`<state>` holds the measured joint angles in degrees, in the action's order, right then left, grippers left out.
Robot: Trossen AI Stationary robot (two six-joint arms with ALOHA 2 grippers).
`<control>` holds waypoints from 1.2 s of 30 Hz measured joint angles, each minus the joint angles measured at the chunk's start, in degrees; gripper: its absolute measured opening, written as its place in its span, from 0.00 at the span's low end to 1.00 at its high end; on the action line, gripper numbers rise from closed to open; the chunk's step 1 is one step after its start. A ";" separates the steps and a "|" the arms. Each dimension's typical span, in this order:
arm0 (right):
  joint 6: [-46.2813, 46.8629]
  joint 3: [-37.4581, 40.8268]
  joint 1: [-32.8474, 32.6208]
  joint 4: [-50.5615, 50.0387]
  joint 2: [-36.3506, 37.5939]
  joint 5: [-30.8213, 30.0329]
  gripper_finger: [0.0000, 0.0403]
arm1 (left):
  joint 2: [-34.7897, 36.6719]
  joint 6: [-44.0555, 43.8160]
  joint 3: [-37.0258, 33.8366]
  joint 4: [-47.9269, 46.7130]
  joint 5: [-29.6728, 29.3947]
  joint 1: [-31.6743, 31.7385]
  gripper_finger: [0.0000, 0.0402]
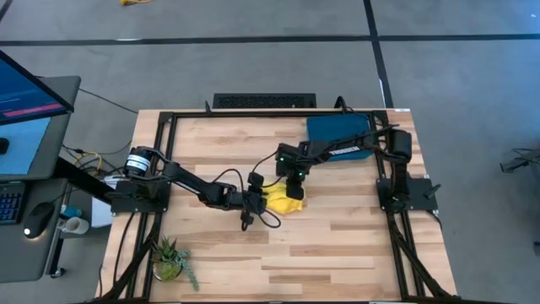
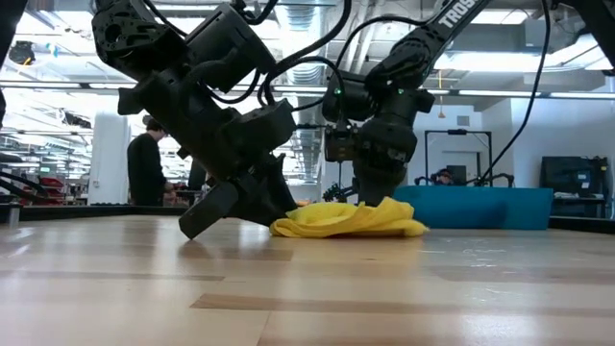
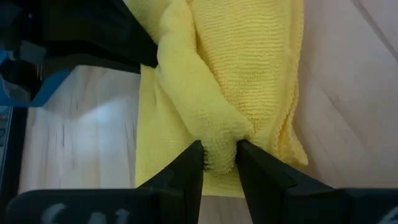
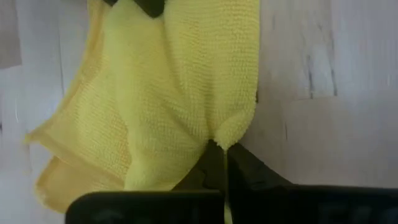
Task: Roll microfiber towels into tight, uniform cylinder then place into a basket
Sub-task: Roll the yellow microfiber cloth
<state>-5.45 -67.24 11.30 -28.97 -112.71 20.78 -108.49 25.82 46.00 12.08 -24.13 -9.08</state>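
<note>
Both pincers pinch the yellow towel.

A pale wood worktop in a black frame stands on a grey concrete floor crossed by dark lines. Beside it, a lit monitor, keyboard and mouse share a side desk; a small potted plant sits at one corner. Beyond, a person stands in a bright hall under strip lights.

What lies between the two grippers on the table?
The yellow towel, crumpled, spans from the left gripper to the right gripper, each pinching it; the high view shows this.
</note>
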 joint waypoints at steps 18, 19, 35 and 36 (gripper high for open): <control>0.49 0.26 -6.40 -2.70 2.79 -13.77 0.01 | -0.17 -2.66 4.52 -6.51 -2.41 -1.95 0.23; 0.53 0.31 -6.87 -2.83 3.19 -14.55 0.01 | -0.17 -3.08 4.83 -7.13 -2.32 -1.95 0.23; 2.92 -0.90 -19.51 -5.23 4.61 -43.88 0.01 | 1.03 -11.94 9.64 -19.83 1.51 -3.47 0.23; 2.95 -0.90 -20.26 -5.22 4.61 -46.07 0.01 | 1.50 -11.95 9.62 -19.85 2.92 -3.97 0.23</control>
<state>-2.50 -68.14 -8.96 -34.19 -108.09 -25.30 -106.99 13.87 55.61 -7.77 -21.22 -13.05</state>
